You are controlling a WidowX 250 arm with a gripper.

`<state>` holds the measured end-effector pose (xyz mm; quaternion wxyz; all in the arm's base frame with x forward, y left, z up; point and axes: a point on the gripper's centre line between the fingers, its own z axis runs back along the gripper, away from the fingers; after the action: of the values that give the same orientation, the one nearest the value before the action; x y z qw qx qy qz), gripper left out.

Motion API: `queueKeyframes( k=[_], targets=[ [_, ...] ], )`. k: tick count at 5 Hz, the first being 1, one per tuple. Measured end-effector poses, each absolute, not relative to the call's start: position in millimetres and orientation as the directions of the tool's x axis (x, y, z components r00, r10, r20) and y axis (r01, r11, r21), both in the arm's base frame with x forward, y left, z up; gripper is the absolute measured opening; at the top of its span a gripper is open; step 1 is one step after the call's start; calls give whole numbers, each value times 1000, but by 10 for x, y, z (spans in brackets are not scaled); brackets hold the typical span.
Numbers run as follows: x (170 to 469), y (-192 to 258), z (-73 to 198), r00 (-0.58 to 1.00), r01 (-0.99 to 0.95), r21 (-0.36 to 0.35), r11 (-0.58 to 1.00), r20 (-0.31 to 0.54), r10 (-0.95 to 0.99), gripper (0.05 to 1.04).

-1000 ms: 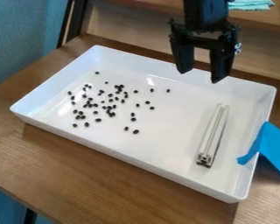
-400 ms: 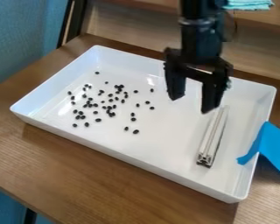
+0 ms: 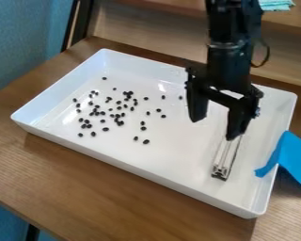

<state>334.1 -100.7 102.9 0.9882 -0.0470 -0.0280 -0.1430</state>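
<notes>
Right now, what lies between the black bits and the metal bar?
Bare tray floor, the camera view shows; the open gripper hangs above its far part.

The wood-grained tabletop (image 3: 103, 186) is brown. Left of the tabletop stands a mottled blue wall (image 3: 24, 40); at its far left corner rises a dark post (image 3: 84, 23). Behind the tabletop is a paler wooden panel (image 3: 146, 33), topped by a wooden ledge (image 3: 172, 5) bearing a folded teal cloth (image 3: 276, 5). Below the tabletop's near left edge, a dark leg (image 3: 32, 233) crosses blue.
</notes>
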Motion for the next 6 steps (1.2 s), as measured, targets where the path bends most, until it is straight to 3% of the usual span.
queueKeyframes(
  k=[3, 4, 6],
  targets=[
    [3547, -1281, 557, 971, 237, -47, 970, 39, -235, 999],
    [3607, -1341, 387, 974, 225, -32, 974, 21, -224, 942],
    [3637, -1320, 337, 976, 219, -32, 975, 18, -218, 406]
  ],
)
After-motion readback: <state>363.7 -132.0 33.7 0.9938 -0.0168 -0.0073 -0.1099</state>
